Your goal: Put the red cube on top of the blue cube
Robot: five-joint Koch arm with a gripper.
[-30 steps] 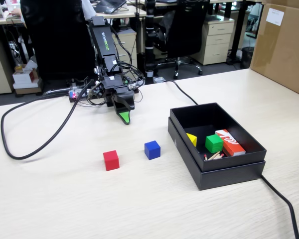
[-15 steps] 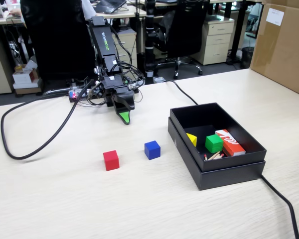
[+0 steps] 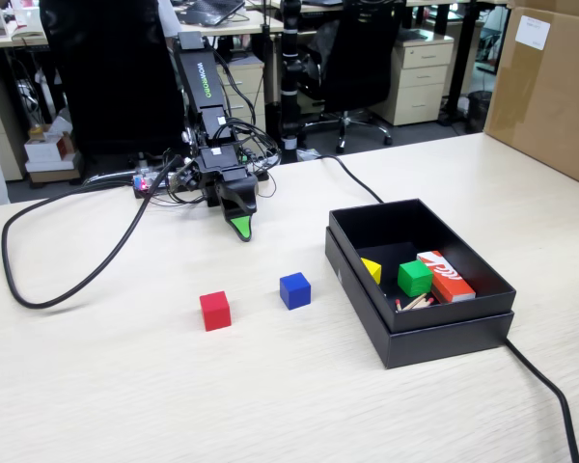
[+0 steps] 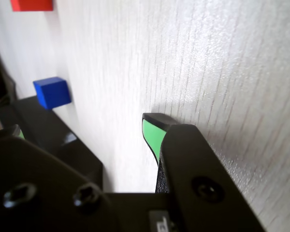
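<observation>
Red cube (image 3: pixel 214 311) nearest on desk (image 3: pixel 125 386), bare wood around it. Blue cube (image 3: pixel 294 290) just right of it, apart, near black box (image 3: pixel 434 323) holding green cube (image 3: pixel 415 278). Gripper (image 3: pixel 240 231) farther back, green tip pointing down just above desk, empty; open or closed cannot be told.

front fixed view, wrist close-up, shared table (image 3: pixel 299 386)

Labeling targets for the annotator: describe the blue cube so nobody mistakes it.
Find the black box on the table. Just left of it, outside, the blue cube sits alone on the wood. The red cube lies farther left; the green cube is inside the box.
</observation>
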